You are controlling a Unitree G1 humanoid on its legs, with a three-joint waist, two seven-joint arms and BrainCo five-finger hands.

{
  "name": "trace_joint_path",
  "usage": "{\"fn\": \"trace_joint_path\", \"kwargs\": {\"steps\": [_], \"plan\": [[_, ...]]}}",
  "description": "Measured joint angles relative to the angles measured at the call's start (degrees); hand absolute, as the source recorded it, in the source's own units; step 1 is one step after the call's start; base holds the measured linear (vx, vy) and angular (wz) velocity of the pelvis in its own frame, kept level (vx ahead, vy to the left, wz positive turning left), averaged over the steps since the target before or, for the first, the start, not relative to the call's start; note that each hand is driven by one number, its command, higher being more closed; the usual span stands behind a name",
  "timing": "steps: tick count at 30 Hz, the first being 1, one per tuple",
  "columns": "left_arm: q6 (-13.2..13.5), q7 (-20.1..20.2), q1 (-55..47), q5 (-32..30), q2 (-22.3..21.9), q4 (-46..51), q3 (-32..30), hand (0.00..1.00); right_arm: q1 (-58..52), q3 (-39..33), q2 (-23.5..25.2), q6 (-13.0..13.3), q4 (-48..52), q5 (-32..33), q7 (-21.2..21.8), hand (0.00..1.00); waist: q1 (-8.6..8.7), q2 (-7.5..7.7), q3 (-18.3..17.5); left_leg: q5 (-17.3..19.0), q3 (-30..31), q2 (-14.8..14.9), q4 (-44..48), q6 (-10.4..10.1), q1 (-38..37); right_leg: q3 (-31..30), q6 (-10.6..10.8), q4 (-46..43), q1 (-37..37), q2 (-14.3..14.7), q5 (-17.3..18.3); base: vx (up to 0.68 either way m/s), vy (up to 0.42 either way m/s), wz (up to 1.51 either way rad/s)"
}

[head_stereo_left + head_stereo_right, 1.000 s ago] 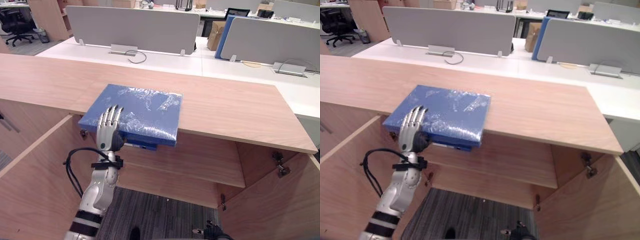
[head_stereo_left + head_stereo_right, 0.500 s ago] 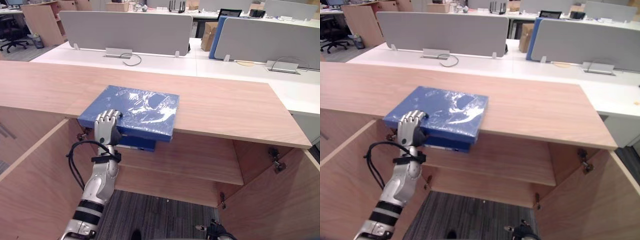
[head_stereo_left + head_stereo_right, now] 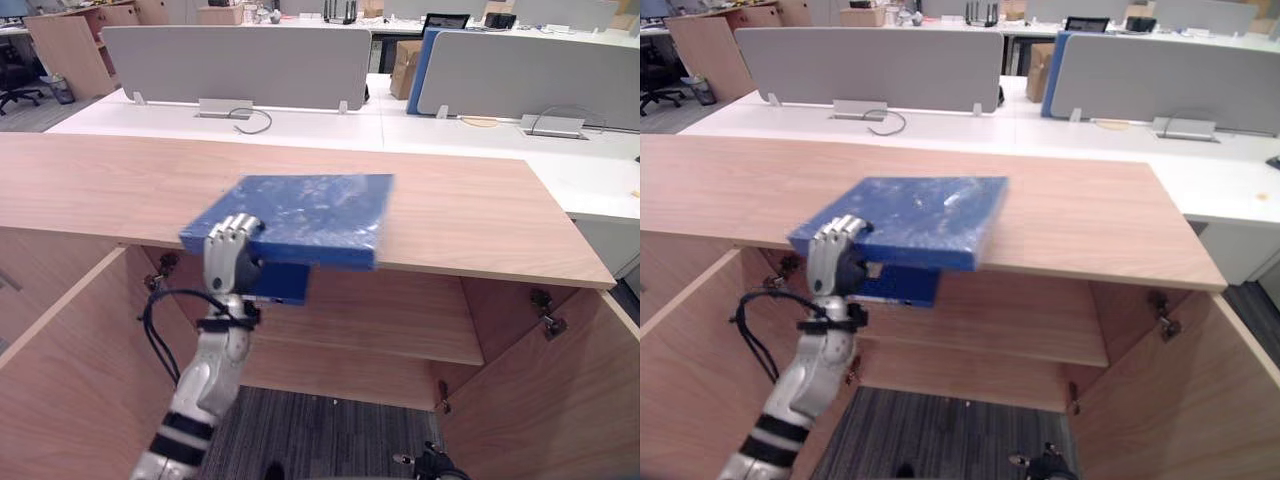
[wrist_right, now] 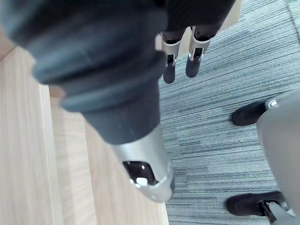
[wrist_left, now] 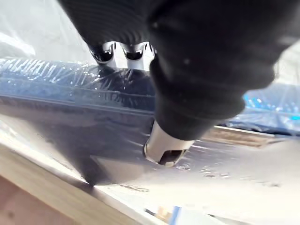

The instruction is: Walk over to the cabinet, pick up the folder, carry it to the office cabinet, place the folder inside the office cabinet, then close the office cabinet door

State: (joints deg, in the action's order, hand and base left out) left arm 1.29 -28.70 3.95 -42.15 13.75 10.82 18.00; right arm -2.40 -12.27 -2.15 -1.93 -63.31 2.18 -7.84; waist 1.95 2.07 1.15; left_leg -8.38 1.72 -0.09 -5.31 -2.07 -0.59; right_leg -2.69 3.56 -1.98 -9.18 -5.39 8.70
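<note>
A blue folder [image 3: 300,215] wrapped in clear plastic lies on the wooden cabinet top [image 3: 100,185], its near edge hanging over the front. My left hand [image 3: 228,255] grips the folder's near left corner, fingers curled over the top and thumb [image 5: 164,145] under it. The left wrist view shows the plastic-covered folder [image 5: 70,93] pressed against the hand. My right hand [image 3: 432,466] hangs low near the floor, its fingers [image 4: 183,56] straight and empty.
Below the top, the cabinet stands open with a left door [image 3: 60,380] and a right door [image 3: 560,400] swung towards me and a shelf [image 3: 400,320] inside. Behind it are white desks with grey dividers [image 3: 230,65] and a cardboard box [image 3: 405,65].
My left hand's fingers have curled from flat on the folder to a grip on its corner. The folder has shifted right and turned slightly on the top. The camera has also moved.
</note>
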Motion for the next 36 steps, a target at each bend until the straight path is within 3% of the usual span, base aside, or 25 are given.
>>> {"fn": "trace_joint_path", "kwargs": {"steps": [2, 3, 4, 5, 6, 8, 11, 17, 27, 32, 36], "plan": [[4.81, 4.03, -3.01, 9.78, -1.09, 5.1, 1.5, 1.0, -0.63, -0.1, 0.03, 0.0, 0.16, 2.02, -0.35, 0.0, 0.09, -0.17, -0.16, 0.15, -1.06, 0.27, 0.0, 0.01, -0.08, -1.07, 0.01, -0.47, 0.46, 0.05, -0.04, 0.01, 0.007, -0.27], [7.51, 7.79, -4.14, 19.55, -1.84, 7.4, 1.96, 1.0, -1.35, -0.12, 0.07, 0.14, 0.82, 4.27, -0.9, 0.0, 0.23, -0.41, -0.32, 0.26, -1.6, 0.41, -0.01, -0.02, -0.29, -1.77, 0.09, -0.62, 0.6, 0.17, -0.14, 0.0, 0.005, -0.31], [8.56, 9.32, -4.8, 24.47, -2.24, 8.24, 1.98, 1.0, -1.81, -0.11, 0.13, 0.27, 1.29, 5.42, -1.19, 0.0, 0.29, -0.6, -0.54, 0.36, -1.98, 0.53, -0.02, -0.07, -0.39, -2.19, 0.09, -0.76, 0.75, 0.25, -0.15, -0.01, -0.002, -0.34], [9.81, 11.64, -6.76, 34.65, -3.55, 9.17, 1.72, 1.0, -3.51, 0.03, 0.35, 0.64, 3.92, 7.28, -1.67, 0.0, 0.55, -1.08, -1.09, 0.73, -2.85, 0.88, -0.04, -0.38, -0.44, -3.16, 0.07, -1.18, 1.37, 0.49, -0.17, -0.02, -0.015, -0.39], [10.41, 13.75, -8.98, 45.36, -4.79, 9.19, 1.69, 1.0, -6.15, 0.26, 0.88, 1.54, 8.53, 9.43, -2.58, 0.0, 0.85, -1.59, -1.4, 0.87, -3.75, 1.5, -0.05, -0.5, -0.44, -4.1, -0.02, -1.56, 2.0, 0.79, -0.25, -0.03, -0.018, -0.4], [10.4, 15.96, -12.48, 59.8, -6.87, 9.19, 1.38, 1.0, -10.23, 1.29, 1.77, 2.8, 15.66, 12.43, -3.73, 0.0, 1.17, -1.86, -1.57, 1.09, -4.96, 2.34, -0.05, -0.78, -0.5, -5.46, -0.22, -1.48, 2.53, 1.45, -0.76, -0.04, -0.019, -0.35], [10.37, 17.36, -17.11, 71.78, -8.82, 9.19, -0.62, 1.0, -17.15, 2.9, 3.38, 4.36, 27.33, 15.46, -4.88, 0.0, 1.81, -1.83, -1.55, 1.4, -6.05, 3.2, -0.06, -0.57, -0.52, -6.26, -0.41, -1.76, 3.5, 2.57, -1.02, -0.06, -0.029, -0.25], [10.36, 19.28, -23.73, 78.43, -10.26, 13.68, -4.99, 1.0, -26.03, 6.33, 6.57, 7.0, 49.25, 21.68, -5.02, 0.0, 1.81, -1.64, -1.5, 1.98, -10.61, 5.33, 0.01, -1.69, -1.69, -10.36, -0.54, -2.05, 4.93, 4.39, -1.29, -0.03, -0.02, -0.39], [10.12, 19.66, -25.89, 78.06, -12.62, 14.88, -6.16, 1.0, -28.2, 6.38, 9.05, 12.16, 83.0, 22.26, -6.82, 0.0, 1.94, -1.4, -2.66, 3.68, -14.15, 6.36, 0.34, -2.75, -2.57, -13.42, -0.02, -1.9, 5.94, 5.28, -2.32, 0.04, 0.01, -0.22], [9.36, 20.08, -24.42, 73.0, -12.3, 13.89, -7.19, 1.0, -20.61, 1.42, 6.72, 12.93, 88.8, 12.18, -9.09, 0.0, 2.16, -1.47, -2.64, 4.47, -13.99, 6.13, 0.42, -2.81, -2.57, -13.52, 0.69, -1.9, 6.3, 5.24, -2.78, 0.03, 0.032, -0.07], [9.22, 21.99, -20.55, 70.7, -11.59, 9.9, -8.18, 1.0, -9.96, -0.12, 4.29, 13.16, 88.49, 12.43, -9.11, 0.0, 1.97, -1.61, -2.6, 4.9, -13.3, 5.49, 0.57, -2.37, -2.58, -14.38, 0.69, -1.89, 6.6, 4.91, -2.78, -0.01, 0.044, -0.12]]}}
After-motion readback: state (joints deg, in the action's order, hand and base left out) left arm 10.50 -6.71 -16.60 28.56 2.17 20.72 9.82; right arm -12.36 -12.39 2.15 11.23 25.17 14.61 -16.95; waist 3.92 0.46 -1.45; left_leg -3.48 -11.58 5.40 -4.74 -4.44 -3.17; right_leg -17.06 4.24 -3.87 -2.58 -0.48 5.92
